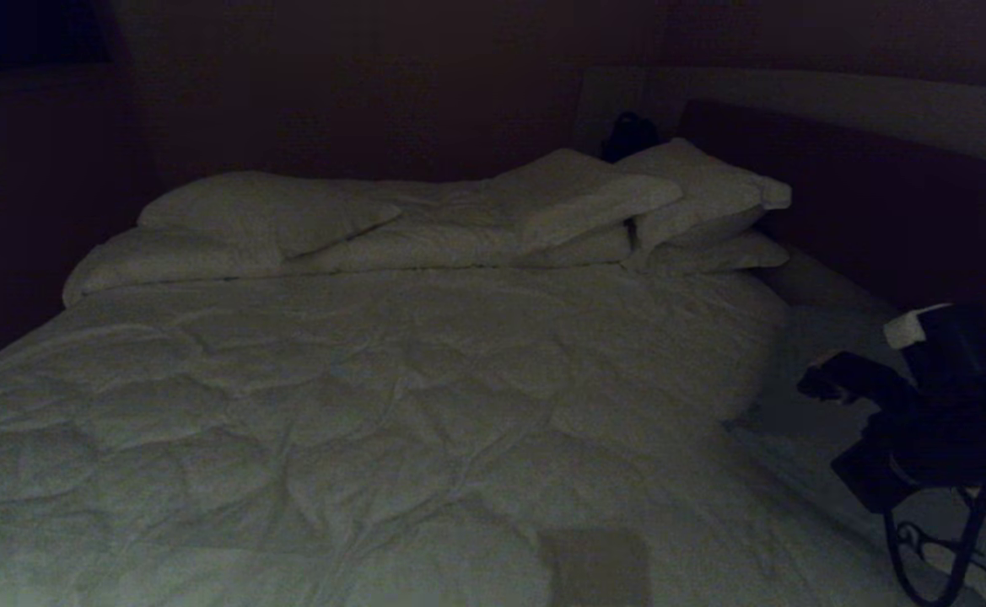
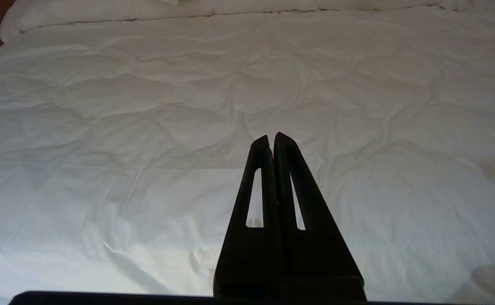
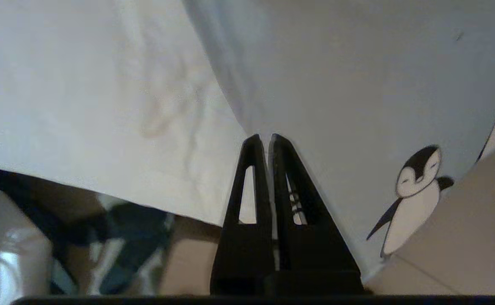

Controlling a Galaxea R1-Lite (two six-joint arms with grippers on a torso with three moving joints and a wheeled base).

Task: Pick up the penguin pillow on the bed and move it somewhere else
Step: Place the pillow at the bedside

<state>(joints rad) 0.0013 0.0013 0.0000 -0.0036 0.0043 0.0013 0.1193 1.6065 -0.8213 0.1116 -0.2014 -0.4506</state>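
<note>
Jaws near-shut by penguin pillow (image 3: 357,106).

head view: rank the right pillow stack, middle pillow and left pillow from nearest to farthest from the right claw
1. right pillow stack, on the same side as the right claw, nearest.
2. middle pillow, just left of that stack.
3. left pillow, far left, farthest.
</note>
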